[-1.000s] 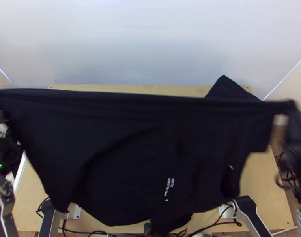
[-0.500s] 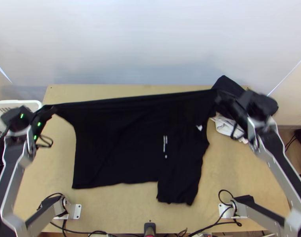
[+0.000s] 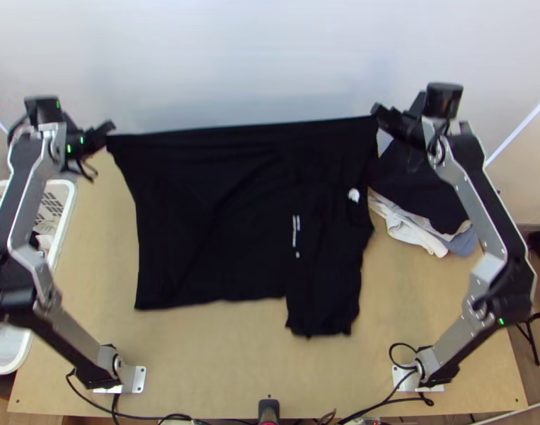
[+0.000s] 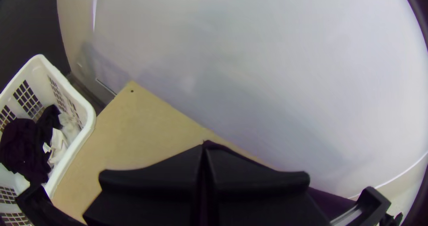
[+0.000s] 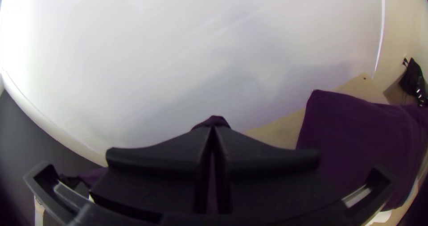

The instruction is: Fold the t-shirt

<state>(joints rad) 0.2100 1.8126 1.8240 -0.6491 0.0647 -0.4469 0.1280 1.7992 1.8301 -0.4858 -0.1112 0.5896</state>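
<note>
You see your left gripper (image 3: 107, 132) at the bottom edge, its wide black fingers (image 4: 147, 181) closed on the dark T-shirt (image 4: 329, 202). Beyond it you have a corner of the wooden table (image 4: 138, 123) and a pale backdrop (image 4: 249, 65); at the table's edge, a white basket (image 4: 89, 119) holds dark cloth (image 4: 22, 145) and white cloth (image 4: 58, 142).

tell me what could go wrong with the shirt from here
The left end effector and right end effector each pinch one end of the taut far edge of the t-shirt; either end might slip free. Its uneven near edge could land crooked. The pile of clothes beside it might get dragged.
</note>
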